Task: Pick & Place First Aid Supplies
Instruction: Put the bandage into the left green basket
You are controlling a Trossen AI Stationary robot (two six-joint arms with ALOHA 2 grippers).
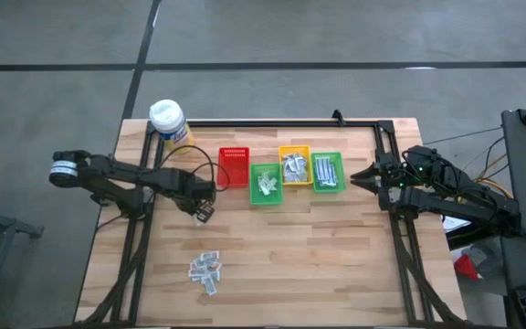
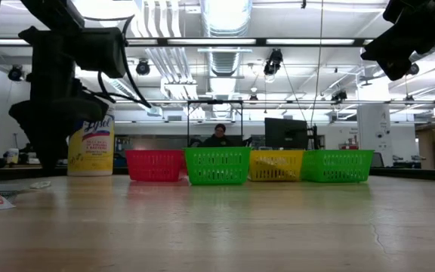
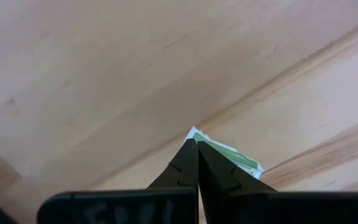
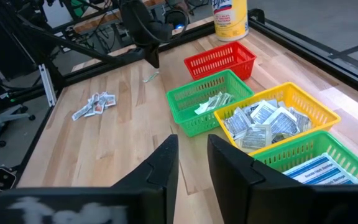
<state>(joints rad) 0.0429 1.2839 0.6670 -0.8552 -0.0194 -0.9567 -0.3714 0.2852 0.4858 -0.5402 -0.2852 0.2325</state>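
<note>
The left tool [image 1: 203, 212] hangs over the bench [image 1: 336, 274], its fingers [image 3: 185, 168] pressed together above a green-and-white packet [image 3: 232, 157]; the loose packets [image 1: 205, 269] lie below it, nearer the front edge; the red bin [image 1: 234, 167] sits just beyond it; the right tool [image 4: 191, 163] waits partly open, holding nothing, beside the far green bin [image 1: 328, 172].

Left tool [image 1: 203, 212] pinched closed, right tool [image 4: 192, 163] parted, raised
</note>
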